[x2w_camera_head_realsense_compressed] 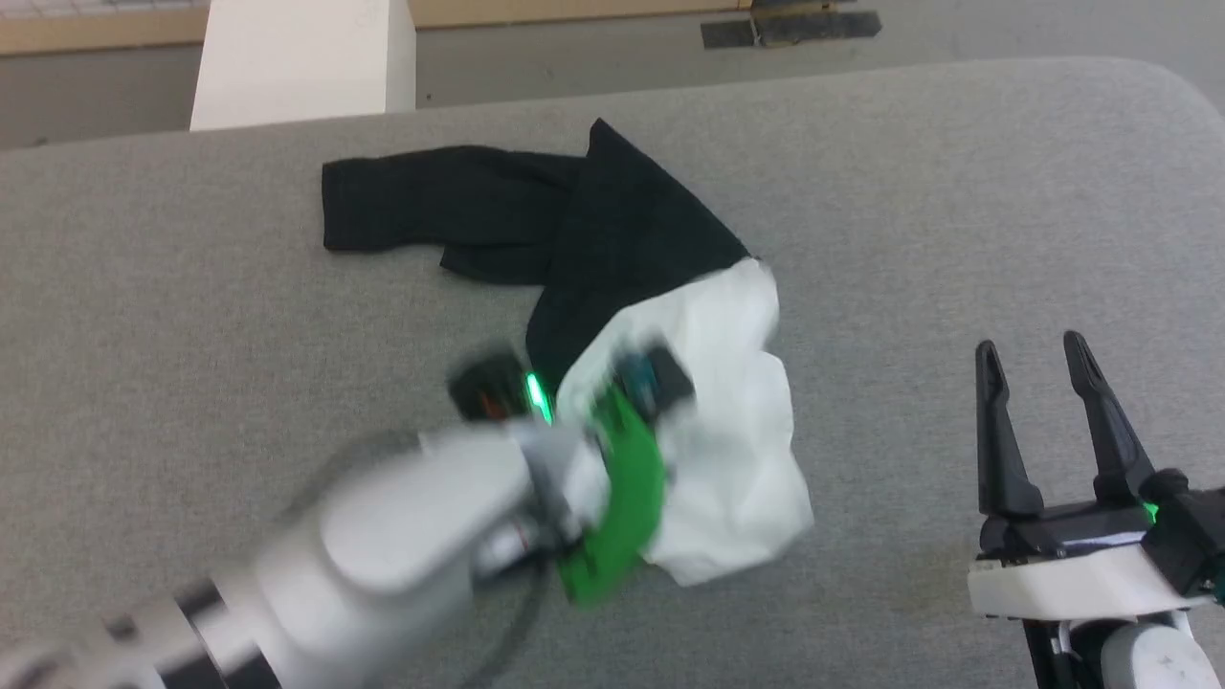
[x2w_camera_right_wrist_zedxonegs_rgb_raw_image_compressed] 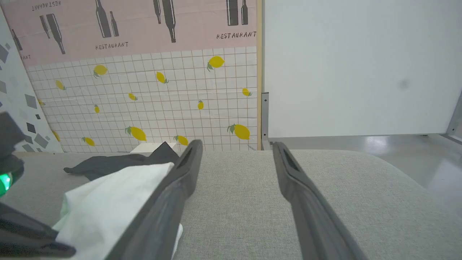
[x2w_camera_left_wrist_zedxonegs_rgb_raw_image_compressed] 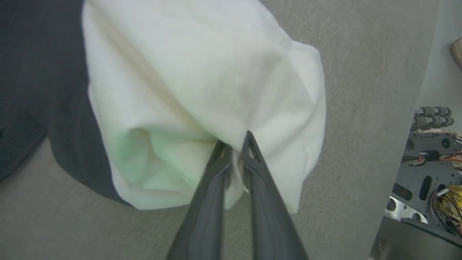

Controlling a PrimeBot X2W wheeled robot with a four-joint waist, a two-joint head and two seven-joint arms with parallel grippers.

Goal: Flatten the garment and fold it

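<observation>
The garment (x2w_camera_head_realsense_compressed: pixel 727 402) lies bunched on the grey surface, its white body toward me and its black sleeves (x2w_camera_head_realsense_compressed: pixel 450 206) stretched to the far left. In the left wrist view my left gripper (x2w_camera_left_wrist_zedxonegs_rgb_raw_image_compressed: pixel 236 142) is shut on a fold of the white cloth (x2w_camera_left_wrist_zedxonegs_rgb_raw_image_compressed: pixel 202 79), which bulges over the fingertips. From the head view that arm looks blurred, its wrist over the white part's left side. My right gripper (x2w_camera_head_realsense_compressed: pixel 1034 359) stands open at the lower right, off the garment. Between its spread fingers (x2w_camera_right_wrist_zedxonegs_rgb_raw_image_compressed: pixel 180 173) I see bare grey fabric, with the white cloth (x2w_camera_right_wrist_zedxonegs_rgb_raw_image_compressed: pixel 104 206) to the left.
The grey padded table (x2w_camera_head_realsense_compressed: pixel 957 191) curves away at its far right corner. A white block (x2w_camera_head_realsense_compressed: pixel 306 57) stands behind the far edge on the floor. A tiled wall with lemons (x2w_camera_right_wrist_zedxonegs_rgb_raw_image_compressed: pixel 162 101) and a white panel (x2w_camera_right_wrist_zedxonegs_rgb_raw_image_compressed: pixel 361 68) lie beyond the table.
</observation>
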